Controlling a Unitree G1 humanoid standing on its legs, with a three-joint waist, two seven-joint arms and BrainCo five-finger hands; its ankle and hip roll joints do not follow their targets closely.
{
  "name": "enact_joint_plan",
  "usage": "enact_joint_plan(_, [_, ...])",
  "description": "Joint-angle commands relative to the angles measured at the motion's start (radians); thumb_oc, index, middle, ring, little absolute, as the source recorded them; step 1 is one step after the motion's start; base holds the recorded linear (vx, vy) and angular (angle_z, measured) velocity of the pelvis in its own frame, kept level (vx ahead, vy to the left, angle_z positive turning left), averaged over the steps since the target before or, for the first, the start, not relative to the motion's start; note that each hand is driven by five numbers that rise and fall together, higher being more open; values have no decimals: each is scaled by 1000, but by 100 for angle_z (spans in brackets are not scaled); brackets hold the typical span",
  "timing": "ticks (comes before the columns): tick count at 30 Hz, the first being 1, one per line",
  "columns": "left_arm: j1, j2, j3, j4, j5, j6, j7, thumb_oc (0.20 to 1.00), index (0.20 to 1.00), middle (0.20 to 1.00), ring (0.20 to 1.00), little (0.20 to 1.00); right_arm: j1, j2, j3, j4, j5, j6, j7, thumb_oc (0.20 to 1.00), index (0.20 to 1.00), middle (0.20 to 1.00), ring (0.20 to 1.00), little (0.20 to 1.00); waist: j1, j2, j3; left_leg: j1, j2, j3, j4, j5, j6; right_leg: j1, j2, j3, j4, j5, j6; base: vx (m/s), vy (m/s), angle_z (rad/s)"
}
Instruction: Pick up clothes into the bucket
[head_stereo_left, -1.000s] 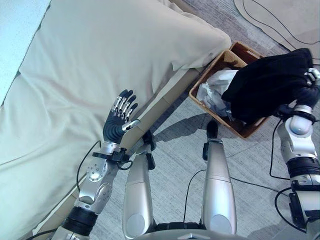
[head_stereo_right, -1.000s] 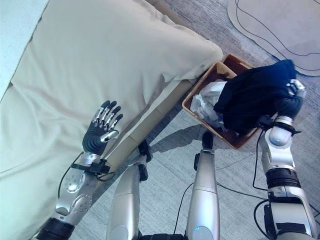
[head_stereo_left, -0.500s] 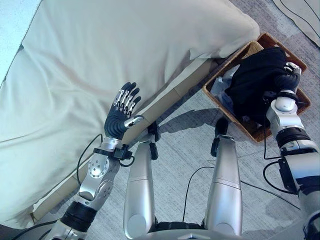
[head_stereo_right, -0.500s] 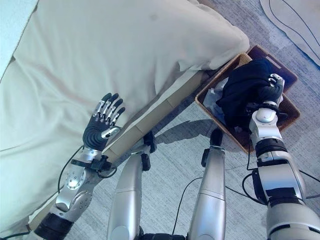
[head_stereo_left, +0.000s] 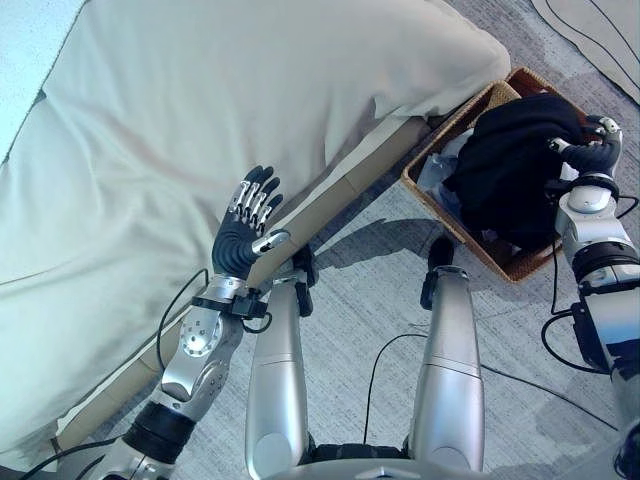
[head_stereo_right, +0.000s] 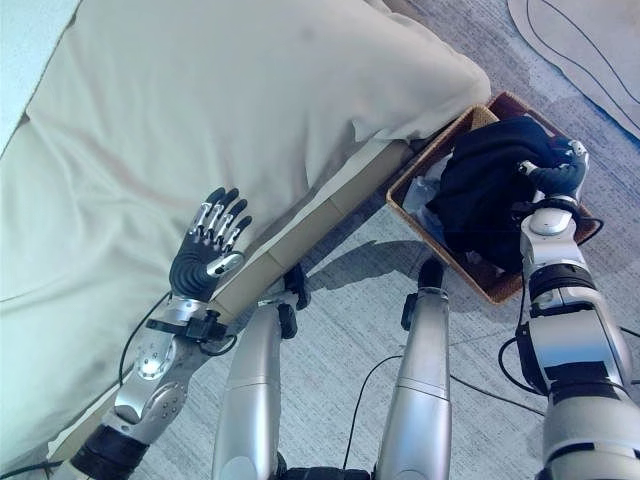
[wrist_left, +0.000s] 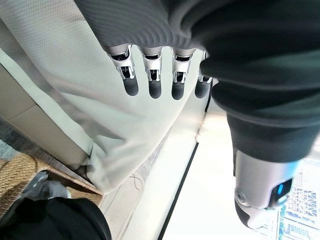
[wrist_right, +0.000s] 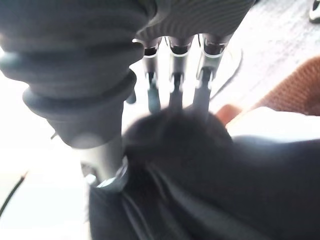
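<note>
At the right of the frame the right hand (head_stereo_left: 590, 140) is opening on a black garment (head_stereo_left: 510, 165), thumb and fingers letting go of it (seen close in its wrist view), and the garment hangs into the wicker basket (head_stereo_left: 450, 210) over pale cloth (head_stereo_left: 440, 172). Left of centre, the left hand (head_stereo_left: 250, 225) is raised with fingers straight and apart, holding nothing, over the edge of the cream cushion (head_stereo_left: 250, 90).

dark garment (head_stereo_left: 515, 165) heaped across basket (head_stereo_left: 505, 268) opening
</note>
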Motion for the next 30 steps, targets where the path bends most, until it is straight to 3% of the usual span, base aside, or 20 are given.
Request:
enact_joint_plan(1, [5,-22,41,-16,9,-47,4,1000,1000,1000,1000,1000,-6,11,34,12,-41,-2,-27,1000,1000,1000,1000,1000,-23,-31,-58,19,-32,55,97,-130,60,41,37,-63,-149,131,-16,-2,7,-4])
enact_joint_plan(6, [-8,-34,46,20,6,-49,-2,1000,1000,1000,1000,1000,30,34,32,-2,-51,1,-20,1000,1000,1000,1000,1000,-27,-45,-72,95,-25,59,44,-122,60,110,42,-73,-201,140,-13,5,5,-5])
enact_joint_plan(7, [-8,-34,52,31,10,-51,-7,1000,1000,1000,1000,1000,58,39,22,-7,-54,3,-12,1000,1000,1000,1000,1000,-31,-56,-81,128,-27,65,-6,-82,67,152,36,-84,-264,185,-14,-48,-18,-3])
enact_joint_plan(16, [6,-25,81,70,2,-52,-49,1000,1000,1000,1000,1000,192,70,-13,-49,-73,1,27,1000,1000,1000,1000,1000,-36,-88,-109,363,-28,60,-186,-38,56,392,34,-116,-430,224,9,54,-15,-2])
enact_joint_plan(21, [44,-29,137,116,27,-50,-60,1000,1000,1000,1000,1000,446,124,-116,-286,-61,-49,31,1000,1000,1000,1000,1000,-50,-114,-154,560,-30,47,-331,-1,44,607,22,-161,-570,254,30,142,-32,3])
enact_joint_plan(24, [65,-39,151,127,27,-47,-68,1000,1000,1000,1000,1000,555,157,-175,-408,-58,-69,29,1000,1000,1000,1000,1000,-56,-120,-176,620,-30,40,-394,22,42,673,22,-181,-617,267,34,132,-28,10])
enact_joint_plan(29, [110,-85,167,178,-60,1,-127,1000,1000,1000,1000,1000,784,288,-288,-621,28,-121,69,1000,1000,1000,1000,1000,-67,-125,-252,761,-32,25,-579,93,30,828,28,-249,-755,296,49,133,-25,15])
enact_joint_plan(30, [114,-92,176,180,-40,3,-129,1000,1000,1000,1000,1000,839,322,-317,-713,76,-161,98,1000,1000,1000,1000,1000,-72,-129,-277,795,-25,30,-625,108,23,862,36,-268,-792,303,55,87,3,28])
